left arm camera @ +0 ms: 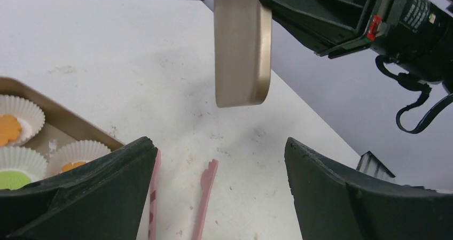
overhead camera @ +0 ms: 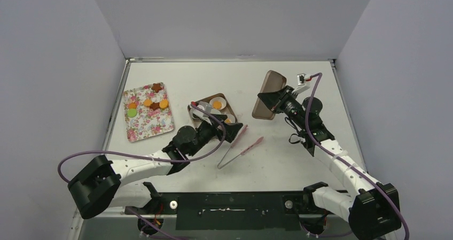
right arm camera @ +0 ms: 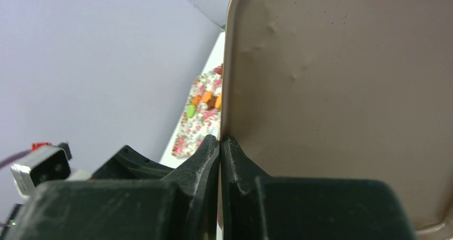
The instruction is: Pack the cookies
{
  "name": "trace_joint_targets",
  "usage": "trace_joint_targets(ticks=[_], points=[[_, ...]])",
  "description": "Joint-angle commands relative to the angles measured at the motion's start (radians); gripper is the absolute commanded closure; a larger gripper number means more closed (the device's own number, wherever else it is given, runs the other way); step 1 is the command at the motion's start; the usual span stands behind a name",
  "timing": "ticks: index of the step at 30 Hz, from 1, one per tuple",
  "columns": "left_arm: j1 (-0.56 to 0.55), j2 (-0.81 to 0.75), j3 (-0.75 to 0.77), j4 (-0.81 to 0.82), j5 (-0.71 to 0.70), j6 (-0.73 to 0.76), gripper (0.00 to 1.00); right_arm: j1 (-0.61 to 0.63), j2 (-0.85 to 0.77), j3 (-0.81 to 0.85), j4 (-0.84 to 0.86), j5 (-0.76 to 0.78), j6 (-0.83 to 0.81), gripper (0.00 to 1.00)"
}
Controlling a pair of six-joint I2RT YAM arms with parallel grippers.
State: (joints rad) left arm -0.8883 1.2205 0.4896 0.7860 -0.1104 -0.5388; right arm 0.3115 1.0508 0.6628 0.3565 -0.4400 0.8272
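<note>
Several orange and dark brown cookies (overhead camera: 151, 102) and a green one (overhead camera: 132, 112) lie on a floral tray (overhead camera: 155, 125) at the left. A brown box (overhead camera: 205, 99) at the middle holds white paper cups; some hold orange cookies (overhead camera: 217, 105), and the left wrist view shows a green one (left arm camera: 10, 179) too. My left gripper (overhead camera: 233, 132) is open and empty beside the box, well above pink tongs (left arm camera: 205, 197). My right gripper (overhead camera: 268, 104) is shut on the rim of the brown lid (overhead camera: 268, 86) and holds it on edge above the table.
The pink tongs (overhead camera: 239, 146) lie open on the table just right of the box. The lid (left arm camera: 240, 42) hangs beyond my left fingers. Walls close the table on three sides.
</note>
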Motion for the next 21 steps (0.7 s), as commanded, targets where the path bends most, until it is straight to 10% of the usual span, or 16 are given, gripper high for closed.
trace_joint_targets(ticks=[1,21], points=[[-0.08,0.06,0.046,0.22,-0.069,0.231,0.12,0.041,-0.02,0.001,0.2,0.079,0.113,1.0],[-0.179,0.4,0.211,0.577,-0.312,0.733,0.4,0.189,-0.032,0.022,0.299,0.182,0.189,1.0]])
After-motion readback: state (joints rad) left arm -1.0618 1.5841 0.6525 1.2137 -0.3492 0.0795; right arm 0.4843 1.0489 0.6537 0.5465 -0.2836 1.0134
